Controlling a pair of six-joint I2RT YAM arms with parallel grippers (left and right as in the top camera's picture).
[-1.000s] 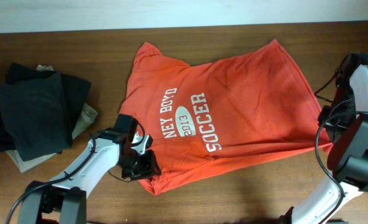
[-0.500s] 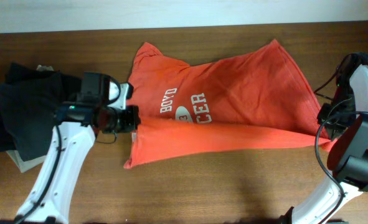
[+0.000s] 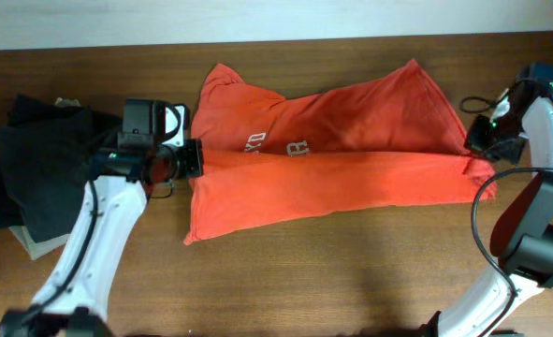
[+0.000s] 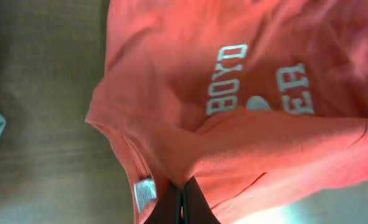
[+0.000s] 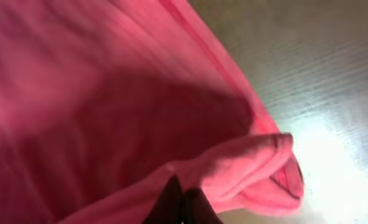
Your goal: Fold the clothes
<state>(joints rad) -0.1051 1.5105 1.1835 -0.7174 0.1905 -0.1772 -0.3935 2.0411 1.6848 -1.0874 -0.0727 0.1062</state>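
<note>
The red-orange T-shirt point(image 3: 341, 150) lies across the middle of the table with its lower part folded up over the white chest print. Only a few white letters point(image 3: 274, 146) show above the fold. My left gripper point(image 3: 194, 159) is shut on the shirt's left edge; the left wrist view shows the fingers point(image 4: 182, 202) pinching cloth point(image 4: 171, 112) beside a white label point(image 4: 144, 193). My right gripper point(image 3: 472, 152) is shut on the shirt's right edge; the right wrist view shows the fingers point(image 5: 182, 202) closed on a bunched hem point(image 5: 258, 168).
A pile of black and beige folded garments point(image 3: 42, 173) lies at the left, close to my left arm. The wooden table point(image 3: 351, 271) runs to a white wall edge at the back.
Both grippers have carried the shirt's bottom hem away from the front edge, folding it over the chest print. The left arm swung from the front toward the pile; the right gripper moved back.
</note>
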